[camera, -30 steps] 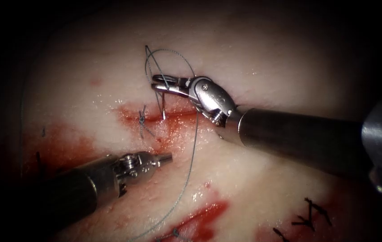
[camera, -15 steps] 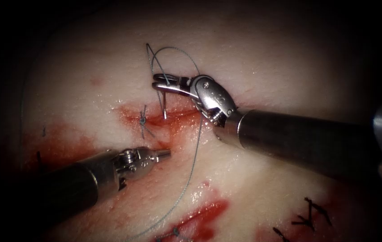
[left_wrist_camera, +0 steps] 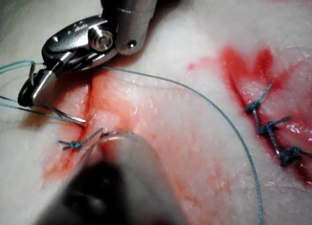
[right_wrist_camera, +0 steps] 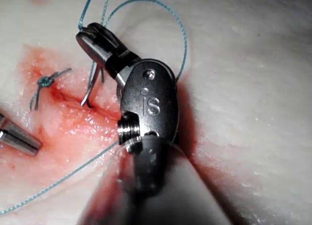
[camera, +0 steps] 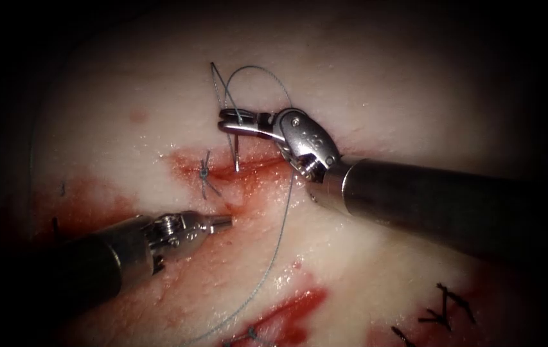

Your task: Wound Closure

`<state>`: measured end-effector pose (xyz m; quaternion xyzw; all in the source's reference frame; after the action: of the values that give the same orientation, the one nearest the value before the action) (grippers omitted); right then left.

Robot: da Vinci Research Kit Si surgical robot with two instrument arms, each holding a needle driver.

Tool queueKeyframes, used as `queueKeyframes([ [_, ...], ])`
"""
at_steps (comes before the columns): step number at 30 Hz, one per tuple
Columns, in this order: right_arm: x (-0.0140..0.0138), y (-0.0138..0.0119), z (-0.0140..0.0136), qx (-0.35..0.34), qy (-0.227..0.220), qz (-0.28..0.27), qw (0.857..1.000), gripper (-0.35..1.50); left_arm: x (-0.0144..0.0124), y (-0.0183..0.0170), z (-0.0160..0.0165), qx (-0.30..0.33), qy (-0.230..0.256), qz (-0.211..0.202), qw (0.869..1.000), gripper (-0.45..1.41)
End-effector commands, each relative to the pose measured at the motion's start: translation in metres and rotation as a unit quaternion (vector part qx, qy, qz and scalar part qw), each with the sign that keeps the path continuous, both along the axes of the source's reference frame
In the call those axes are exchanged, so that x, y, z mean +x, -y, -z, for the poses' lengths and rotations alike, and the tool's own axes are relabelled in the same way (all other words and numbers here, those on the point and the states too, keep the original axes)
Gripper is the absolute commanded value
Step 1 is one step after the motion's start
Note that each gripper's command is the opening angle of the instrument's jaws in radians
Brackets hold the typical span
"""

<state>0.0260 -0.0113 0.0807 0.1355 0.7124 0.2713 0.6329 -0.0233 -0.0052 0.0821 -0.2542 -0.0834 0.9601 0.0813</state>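
Right tool (camera: 230, 120) jaws clamped on the needle (camera: 236, 149) near its thread end. Needle hangs just below the jaws, tip at the cut (camera: 248, 168), touching the tissue (camera: 376, 83); can't tell if it's in. Thread (camera: 272, 247) loops above the jaws, then trails down past the cut. Left tool (camera: 222, 222) below the cut, jaws pressed together, holding nothing, apart from the needle. Knotted stitch (camera: 204, 172) just left of the needle tip.

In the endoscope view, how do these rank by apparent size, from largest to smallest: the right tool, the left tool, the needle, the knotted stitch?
1. Right tool, shaft included; its jaws hold the needle.
2. Left tool, shaft included; it holds nothing.
3 and 4. Needle, tip at the cut, and knotted stitch look alike; not ranked.
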Motion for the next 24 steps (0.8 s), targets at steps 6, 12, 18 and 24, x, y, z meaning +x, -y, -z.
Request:
queueKeyframes([
  [6,0.0011,-0.0005,0.0003,0.073,-0.02,0.012,0.997,-0.35,-0.0005,-0.0005,-0.0011,-0.004,0.0,0.0,1.0,0.12],
  [12,0.0011,-0.0014,0.0004,0.143,-0.03,0.007,0.989,-0.35,-0.0007,-0.0003,-0.0015,-0.005,-0.002,0.003,1.0,0.12],
  [18,0.0011,-0.0011,0.0003,0.202,-0.024,0.019,0.979,-0.35,-0.0007,-0.0003,-0.0015,-0.005,-0.001,0.003,1.0,0.12],
  [24,0.0012,-0.0001,0.0005,0.231,-0.015,0.039,0.972,-0.35,-0.0005,-0.0004,-0.0015,-0.005,-0.001,0.002,1.0,0.14],
])
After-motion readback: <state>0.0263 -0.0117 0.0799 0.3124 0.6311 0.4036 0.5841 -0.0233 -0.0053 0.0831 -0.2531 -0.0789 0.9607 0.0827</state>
